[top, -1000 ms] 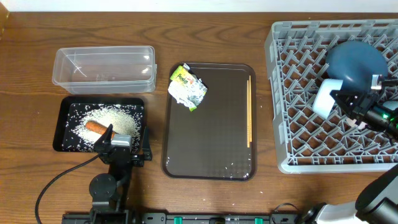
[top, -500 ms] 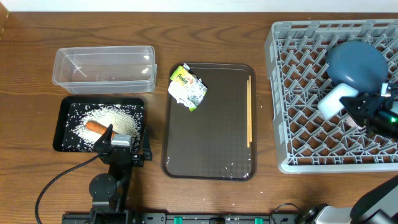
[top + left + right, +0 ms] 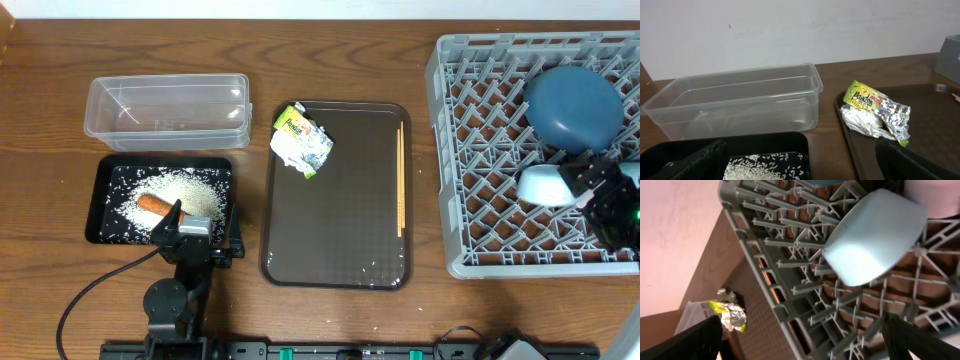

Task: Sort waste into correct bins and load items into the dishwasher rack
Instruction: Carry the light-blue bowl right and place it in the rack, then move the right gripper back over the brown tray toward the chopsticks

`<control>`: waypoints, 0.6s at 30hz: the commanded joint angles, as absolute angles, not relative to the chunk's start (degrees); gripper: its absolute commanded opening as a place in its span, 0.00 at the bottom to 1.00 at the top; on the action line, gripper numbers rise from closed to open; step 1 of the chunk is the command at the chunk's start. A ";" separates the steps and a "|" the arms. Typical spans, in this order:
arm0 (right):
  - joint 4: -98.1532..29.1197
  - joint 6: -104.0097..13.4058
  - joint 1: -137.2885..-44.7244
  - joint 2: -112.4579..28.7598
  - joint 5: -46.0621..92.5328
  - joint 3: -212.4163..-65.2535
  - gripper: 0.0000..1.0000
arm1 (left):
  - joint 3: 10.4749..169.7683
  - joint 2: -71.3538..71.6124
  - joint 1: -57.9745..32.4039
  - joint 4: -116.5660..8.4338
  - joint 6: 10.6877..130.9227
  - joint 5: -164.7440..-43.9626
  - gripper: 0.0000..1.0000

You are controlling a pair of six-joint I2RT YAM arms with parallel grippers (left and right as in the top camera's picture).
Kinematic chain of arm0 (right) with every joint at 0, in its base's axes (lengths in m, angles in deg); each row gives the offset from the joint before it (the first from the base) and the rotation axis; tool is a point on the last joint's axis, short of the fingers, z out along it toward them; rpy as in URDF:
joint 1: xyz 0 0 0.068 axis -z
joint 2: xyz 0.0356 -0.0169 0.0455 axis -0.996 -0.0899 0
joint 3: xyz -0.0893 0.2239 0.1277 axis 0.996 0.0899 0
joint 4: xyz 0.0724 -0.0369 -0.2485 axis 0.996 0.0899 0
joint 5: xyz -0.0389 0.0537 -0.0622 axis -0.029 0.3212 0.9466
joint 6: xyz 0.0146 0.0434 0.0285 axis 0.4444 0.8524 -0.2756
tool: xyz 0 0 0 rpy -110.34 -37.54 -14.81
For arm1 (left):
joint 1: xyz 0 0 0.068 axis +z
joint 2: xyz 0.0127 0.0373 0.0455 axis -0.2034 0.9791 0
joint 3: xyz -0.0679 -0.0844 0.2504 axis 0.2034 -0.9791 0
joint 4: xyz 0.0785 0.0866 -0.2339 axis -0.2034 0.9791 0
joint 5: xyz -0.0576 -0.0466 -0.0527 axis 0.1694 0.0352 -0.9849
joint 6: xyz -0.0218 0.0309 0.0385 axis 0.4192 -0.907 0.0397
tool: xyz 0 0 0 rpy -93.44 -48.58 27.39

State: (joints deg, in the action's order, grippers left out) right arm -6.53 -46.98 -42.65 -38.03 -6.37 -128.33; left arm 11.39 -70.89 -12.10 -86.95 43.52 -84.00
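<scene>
1. Your left claw [image 3: 205,226] sits parked at the near edge of the black tray [image 3: 105,235], its jaws spread wide and empty; rice [image 3: 180,190] and the carrot [image 3: 155,203] already lie in that tray
2. Your right claw [image 3: 585,185] was clamped on the light-blue bowl [image 3: 543,186] a second ago; its jaws have now sprung apart and the bowl rests on its side among the pegs of the dishwasher rack [image 3: 470,150], just on the near side of the dark-blue dish [image 3: 573,108]
3. That reads as bowl loaded. Left of the rack, the chopsticks [image 3: 401,180] and the wrapper [image 3: 302,141] wait on the brown tray [image 3: 335,270]; beyond the black tray, the clear box [image 3: 165,110] holds nothing
</scene>
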 commanded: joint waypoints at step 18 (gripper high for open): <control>-6.59 -37.67 -80.50 -23.37 13.08 -130.74 0.82 | 10.47 -71.29 -11.81 -84.92 42.97 -84.62 0.96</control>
State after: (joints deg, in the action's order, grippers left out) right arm -6.09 -41.26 -75.06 -22.43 4.27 -129.73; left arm 11.39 -70.89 -12.10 -86.95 43.49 -84.00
